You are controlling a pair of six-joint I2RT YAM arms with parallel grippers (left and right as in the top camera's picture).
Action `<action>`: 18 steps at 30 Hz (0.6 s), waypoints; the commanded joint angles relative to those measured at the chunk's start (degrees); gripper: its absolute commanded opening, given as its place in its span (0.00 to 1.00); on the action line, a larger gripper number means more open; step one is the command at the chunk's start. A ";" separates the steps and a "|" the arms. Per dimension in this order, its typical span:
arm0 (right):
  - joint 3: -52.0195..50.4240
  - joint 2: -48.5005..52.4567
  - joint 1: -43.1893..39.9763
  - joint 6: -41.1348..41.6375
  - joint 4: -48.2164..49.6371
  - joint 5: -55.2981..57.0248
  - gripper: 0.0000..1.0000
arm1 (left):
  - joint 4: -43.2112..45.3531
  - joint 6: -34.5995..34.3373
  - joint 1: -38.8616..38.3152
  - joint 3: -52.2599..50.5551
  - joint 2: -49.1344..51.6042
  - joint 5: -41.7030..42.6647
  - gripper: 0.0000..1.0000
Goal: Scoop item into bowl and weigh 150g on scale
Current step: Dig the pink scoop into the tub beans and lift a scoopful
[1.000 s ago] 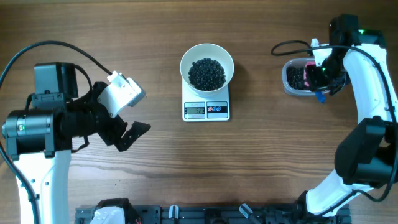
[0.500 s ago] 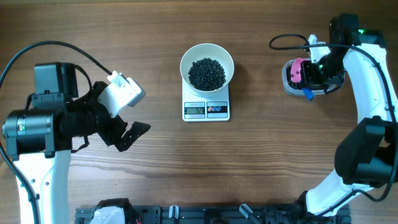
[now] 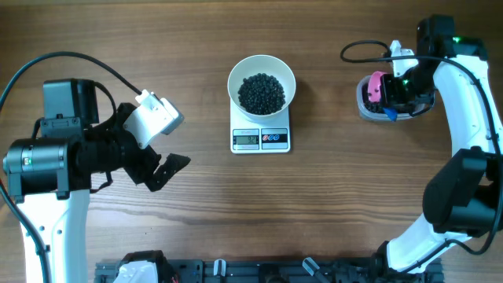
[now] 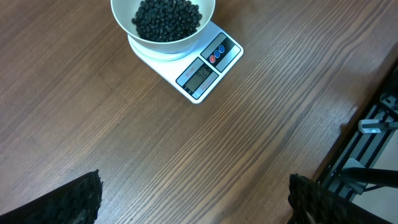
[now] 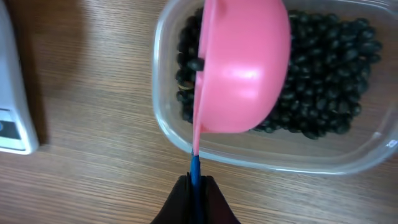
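Observation:
The white bowl [image 3: 236,79] stands on the white scale [image 3: 261,139] at the table's middle, with a dark heap of the item [image 3: 262,93] in it. More of the item [image 5: 323,74] fills a clear tub [image 3: 363,106] at the far right. My right gripper [image 5: 195,186] is shut on the blue handle of a pink scoop [image 5: 242,68], which hangs tipped on its side over the tub's left half. Over bare wood at the left, my left gripper [image 4: 196,202] stands wide open and holds nothing, with the bowl [image 4: 208,25] and scale [image 4: 202,71] ahead of it.
A black cable [image 3: 361,55] loops in the air from the right arm's wrist. A dark rack [image 3: 259,271] runs along the front edge and shows beside the left gripper [image 4: 373,143]. The scale's edge [image 5: 12,93] shows left of the tub.
The right gripper has turned and shifted the pink scoop over the tub's beads; the scoop now shows at the tub's left. The left arm has not moved.

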 commanded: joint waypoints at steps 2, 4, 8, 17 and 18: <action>1.22 0.98 -0.07 -0.83 0.55 5.55 0.04 | 0.00 -0.55 -0.22 -0.31 0.15 -0.11 1.00; 1.22 0.98 -0.04 -0.81 0.26 5.55 0.04 | -0.02 -0.55 -0.22 -0.31 0.15 -0.11 1.00; 1.22 1.01 -0.04 -0.48 0.55 5.53 0.05 | -0.02 -0.55 -0.22 -0.31 0.15 -0.11 1.00; 1.22 0.98 -0.04 0.87 0.76 5.53 0.08 | 0.00 -0.55 -0.22 -0.31 0.15 -0.11 1.00; 1.22 1.01 -0.04 0.87 0.70 5.51 0.04 | -0.02 -0.55 -0.22 -0.31 0.15 -0.13 1.00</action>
